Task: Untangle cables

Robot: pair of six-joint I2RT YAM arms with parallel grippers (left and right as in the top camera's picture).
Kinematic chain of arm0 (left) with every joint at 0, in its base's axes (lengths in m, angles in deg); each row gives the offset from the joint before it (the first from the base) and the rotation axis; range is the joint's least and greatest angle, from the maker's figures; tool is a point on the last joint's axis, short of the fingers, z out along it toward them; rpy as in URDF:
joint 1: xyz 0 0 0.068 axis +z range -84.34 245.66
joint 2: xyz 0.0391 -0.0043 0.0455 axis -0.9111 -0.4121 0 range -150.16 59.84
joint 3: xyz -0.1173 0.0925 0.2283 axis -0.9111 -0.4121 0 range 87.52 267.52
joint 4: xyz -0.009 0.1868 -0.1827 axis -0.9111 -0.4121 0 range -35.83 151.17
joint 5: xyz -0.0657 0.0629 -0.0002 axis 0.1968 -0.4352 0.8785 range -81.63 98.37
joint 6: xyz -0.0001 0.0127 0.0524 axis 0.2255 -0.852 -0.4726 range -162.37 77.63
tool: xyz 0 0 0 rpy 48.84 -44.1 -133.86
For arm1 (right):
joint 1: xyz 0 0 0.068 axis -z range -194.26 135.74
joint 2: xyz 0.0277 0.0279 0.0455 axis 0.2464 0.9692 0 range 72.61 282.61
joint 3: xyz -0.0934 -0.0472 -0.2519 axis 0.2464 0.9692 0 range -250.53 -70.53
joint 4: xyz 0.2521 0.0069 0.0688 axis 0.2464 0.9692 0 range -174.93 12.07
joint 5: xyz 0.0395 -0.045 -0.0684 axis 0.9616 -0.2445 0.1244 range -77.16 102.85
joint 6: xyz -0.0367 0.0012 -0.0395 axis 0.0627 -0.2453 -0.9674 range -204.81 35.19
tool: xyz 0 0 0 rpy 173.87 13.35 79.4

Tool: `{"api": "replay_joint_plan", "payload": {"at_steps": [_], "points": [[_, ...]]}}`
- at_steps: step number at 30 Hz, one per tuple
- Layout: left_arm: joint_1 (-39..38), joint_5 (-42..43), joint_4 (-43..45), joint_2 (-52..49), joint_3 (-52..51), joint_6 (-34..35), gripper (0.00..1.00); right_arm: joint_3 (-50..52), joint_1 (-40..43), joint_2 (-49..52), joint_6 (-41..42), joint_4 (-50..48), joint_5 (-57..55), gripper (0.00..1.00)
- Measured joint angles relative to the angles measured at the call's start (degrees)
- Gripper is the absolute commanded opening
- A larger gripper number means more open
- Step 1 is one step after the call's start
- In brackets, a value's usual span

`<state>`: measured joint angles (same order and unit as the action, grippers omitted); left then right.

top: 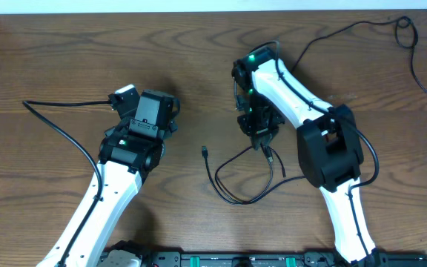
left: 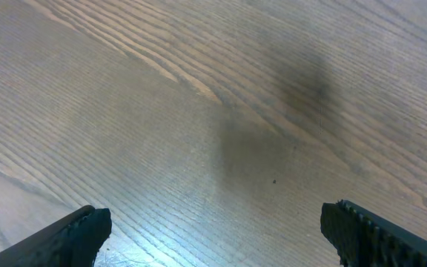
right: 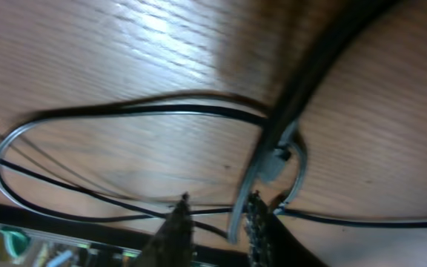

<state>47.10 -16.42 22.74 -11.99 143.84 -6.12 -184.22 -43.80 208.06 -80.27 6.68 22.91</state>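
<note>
**Right pincer closing round a black cable; left pincer wide over bare wood**

Wood-grain tabletop (top: 199, 59) fills every view, brown with a dark streaked grain. Right of centre lies a thin black cable (right: 147, 110), slack in an open loop flat on the wood; one small plug end (top: 205, 151) rests apart at the loop's left side. The right pincer (right: 218, 196) points down directly over the top of this loop. In the right wrist view its two fingertips (right: 254, 215) stand close together with one strand of the cable running up between them. That strand sits against one finger while a sliver of gap shows at the other, so I cannot tell whether it is truly clamped. Just above the fingertips a second plug (right: 276, 159) hangs on the same strand, and the rest of the loop sweeps away to the left.

Well apart on the left side, the left pincer (left: 215, 219) hangs with its jaws spread fully wide, holding nothing, only bare wood beneath it and no cable near
</note>
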Motion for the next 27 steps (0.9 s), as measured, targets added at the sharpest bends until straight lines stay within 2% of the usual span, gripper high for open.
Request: {"api": "replay_joint_plan", "payload": {"at_steps": [2,6,9,12,13,15,22,27], "points": [[0.0,0.0,0.0,0.0,0.0,0.0,0.98,0.0,-0.5,0.0,-0.6,0.0,0.3,0.01],[0.0,0.0,0.0,0.0,0.0,0.0,0.98,0.0,-0.8,-0.2,-1.0,-0.7,0.6,0.01],[0.0,0.4,0.0,0.0,0.0,0.0,0.98,0.1,-0.8,-0.2,-0.9,-2.1,0.4,0.32],[0.0,0.5,0.0,0.0,0.0,0.0,0.98,0.7,-0.8,-0.2,-1.7,-4.0,0.4,0.34],[0.0,0.5,0.0,0.0,0.0,0.0,0.98,1.3,-0.8,-0.3,-1.7,-4.7,0.3,0.31],[0.0,0.5,-0.1,0.0,0.0,0.0,0.98,2.8,-0.8,-0.4,-1.7,-5.4,0.3,0.03],[0.0,0.5,-0.8,0.0,0.0,0.0,0.98,6.1,-0.8,-0.4,-2.0,-5.7,-0.7,0.01],[0.0,0.5,-1.3,0.0,0.0,0.0,0.98,-0.4,0.7,-0.7,-2.5,-2.9,-2.4,0.01]]}}
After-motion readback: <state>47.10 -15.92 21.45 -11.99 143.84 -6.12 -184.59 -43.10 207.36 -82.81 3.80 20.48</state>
